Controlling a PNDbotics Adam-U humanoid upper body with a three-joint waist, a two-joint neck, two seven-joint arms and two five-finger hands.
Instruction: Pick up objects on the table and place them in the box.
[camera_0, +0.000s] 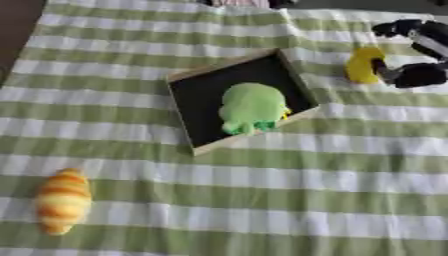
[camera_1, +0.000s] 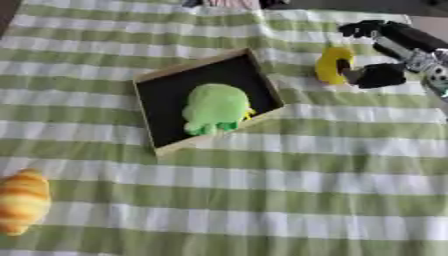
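Green-and-white (striped) tablecloth (camera_0: 262, 200)

Right hand (camera_1: 378, 75): matte black casing, built of rounded, bulbous segments, with dark fingers (camera_1: 360, 29) of blocky outline, entering at the upper right of both eye views. Right forearm (camera_1: 411, 47): black shell running toward the right edge, broken by a silver-grey metallic joint section with lighter, reflective patches, best seen in the right eye view. Surface markings, screws and cabling cannot be made out; no other part of the robot's body shows in either view.
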